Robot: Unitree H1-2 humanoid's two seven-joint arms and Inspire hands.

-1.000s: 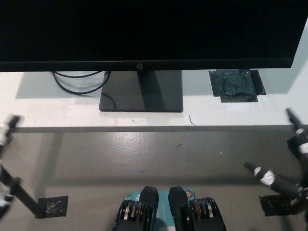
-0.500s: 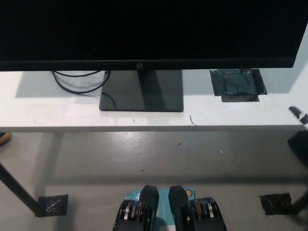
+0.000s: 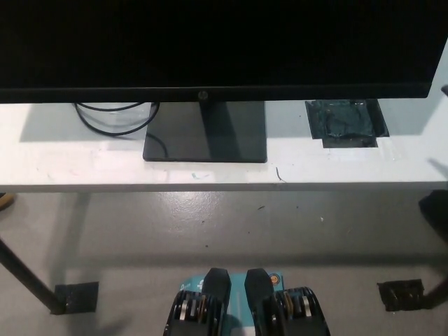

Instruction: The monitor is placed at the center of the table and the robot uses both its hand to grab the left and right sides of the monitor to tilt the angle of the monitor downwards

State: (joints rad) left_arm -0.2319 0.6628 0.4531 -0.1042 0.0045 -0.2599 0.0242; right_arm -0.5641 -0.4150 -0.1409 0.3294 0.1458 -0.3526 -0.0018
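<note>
Fingers: none showing, so grip state cannot be told; both hands outside view. Small dark tip at frame edge, 3 o'clock, too little to name. HP monitor (image 3: 210,45) fills 12 o'clock band, bezel overhanging white table (image 3: 84,168); stand base (image 3: 205,136) centred, cable loop (image 3: 115,117) at 10 o'clock, dark taped patch (image 3: 345,122) at 2 o'clock. Step, by my reckoning: reach to monitor's side edges, tilt not begun. Next calls for both hands squared on left and right bezels. Room open along table front.

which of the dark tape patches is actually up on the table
The large dark tape patch on the white table, right of the monitor stand. The two smaller patches lie on the floor under table legs.
</note>
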